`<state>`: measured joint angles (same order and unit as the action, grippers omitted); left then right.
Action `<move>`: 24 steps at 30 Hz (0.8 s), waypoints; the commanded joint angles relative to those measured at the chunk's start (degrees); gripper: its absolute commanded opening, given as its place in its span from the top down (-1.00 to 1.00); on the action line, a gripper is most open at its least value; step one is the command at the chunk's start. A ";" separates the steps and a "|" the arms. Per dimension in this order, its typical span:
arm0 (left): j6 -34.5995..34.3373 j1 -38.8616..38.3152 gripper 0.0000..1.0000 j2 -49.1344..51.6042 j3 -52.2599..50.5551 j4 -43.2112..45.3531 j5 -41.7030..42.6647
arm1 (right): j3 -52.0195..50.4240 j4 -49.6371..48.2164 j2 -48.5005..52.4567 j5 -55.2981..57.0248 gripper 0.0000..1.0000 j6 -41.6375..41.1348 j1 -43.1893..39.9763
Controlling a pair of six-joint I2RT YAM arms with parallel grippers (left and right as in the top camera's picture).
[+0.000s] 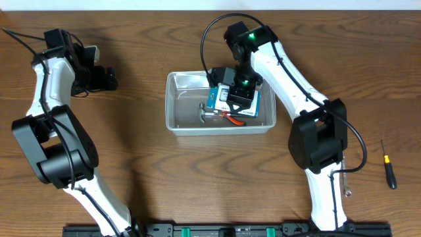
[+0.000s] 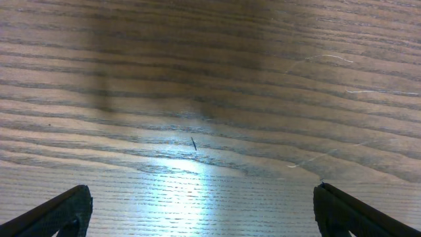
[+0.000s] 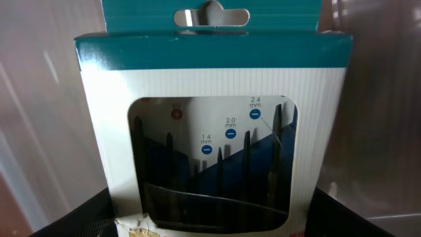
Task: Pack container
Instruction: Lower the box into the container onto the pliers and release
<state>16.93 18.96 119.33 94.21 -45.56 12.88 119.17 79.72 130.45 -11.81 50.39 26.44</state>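
Standing at the worktop (image 1: 138, 164), I see the left gripper (image 1: 104, 79) over at the far left, low above bare wood, its jaws spread wide with nothing between them; its own camera shows only the two dark fingertips (image 2: 62, 210) in the bottom corners and wood grain between. Well apart from it, in the middle of the worktop, sits the container (image 1: 172, 112), a clear rectangular tub with rounded corners. On its floor lie a grey metal tool (image 1: 205, 113) that I cannot identify and, just beside it, red-handled pliers (image 1: 231, 117). In the tub's right half is a blue-and-white box (image 3: 210, 72) with a window showing small screwdrivers, and the right gripper (image 1: 238, 92) is down on it, jaws closed against the box's two sides. Far to the right, past that arm, a screwdriver (image 1: 389, 164) with a black and yellow handle lies alone on the wood
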 commanded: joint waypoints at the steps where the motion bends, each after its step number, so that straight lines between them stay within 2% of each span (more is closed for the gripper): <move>1: 0.33 -0.02 -0.96 0.26 -0.24 0.02 -0.50 | -0.48 -0.90 -0.15 -0.94 -0.09 0.92 0.55; 7: 0.33 -0.02 -0.96 0.26 -0.24 0.02 -0.50 | -0.48 -1.77 -0.02 -0.96 -0.17 0.90 0.55; 17: 0.33 -0.02 -0.96 0.26 -0.24 0.02 -0.50 | -1.22 -1.75 0.00 -2.19 -0.18 0.66 0.59; 24: 0.33 -0.02 -0.96 0.26 -0.24 0.02 -0.50 | -5.73 -3.74 0.00 -2.16 -0.17 0.66 0.59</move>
<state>16.93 18.96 119.33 94.21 -45.56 12.88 115.31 76.64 130.48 -12.56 50.39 26.44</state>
